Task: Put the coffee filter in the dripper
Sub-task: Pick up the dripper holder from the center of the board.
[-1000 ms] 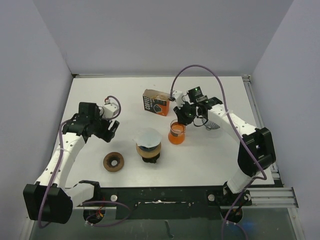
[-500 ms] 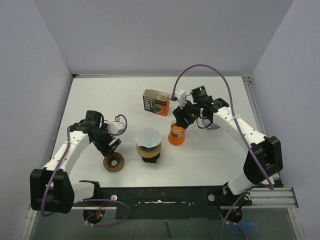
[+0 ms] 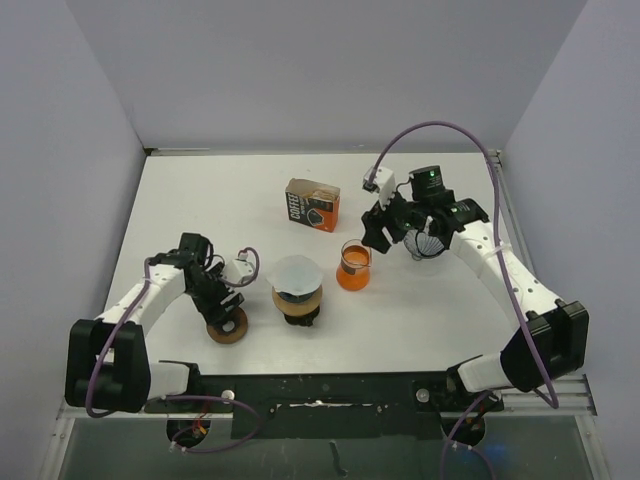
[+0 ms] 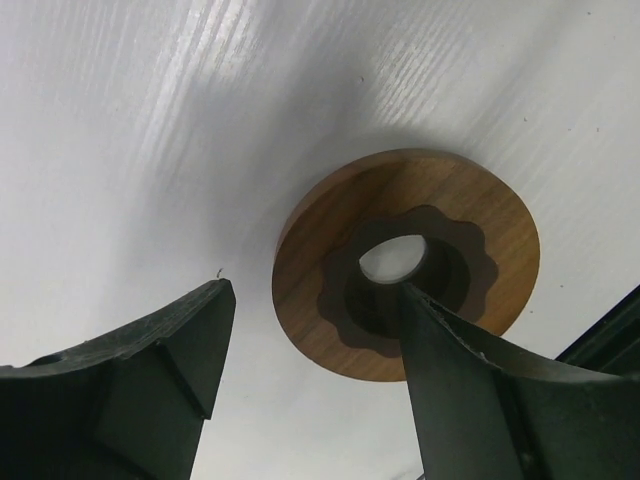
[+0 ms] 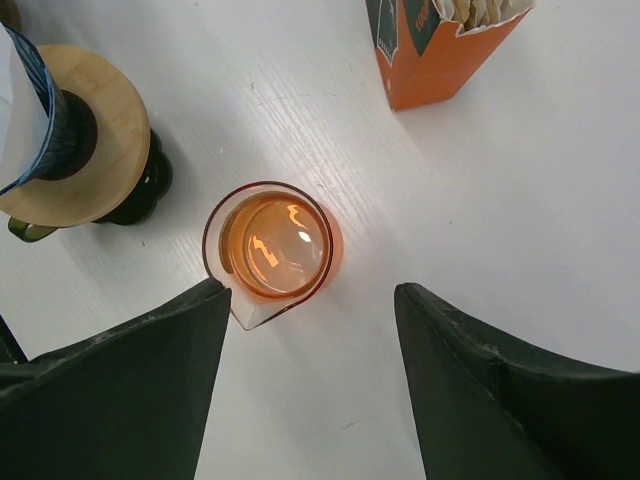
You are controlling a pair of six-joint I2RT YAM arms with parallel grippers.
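Glass beaker (image 3: 353, 265) holds orange liquid; dripper (image 3: 298, 303) at its eight o'clock holds a white coffee filter (image 3: 297, 272). Left gripper (image 4: 312, 295), right gripper (image 5: 310, 290): jaws apart.

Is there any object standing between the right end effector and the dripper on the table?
Yes. The orange beaker stands between the open right end effector and the dripper, directly under the end effector and apart from the dripper.

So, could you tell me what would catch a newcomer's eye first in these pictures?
Probably the beaker of orange liquid mid-table, near the open right gripper. Left of it stands the dripper topped by a white filter, with the open left gripper over a wooden ring.
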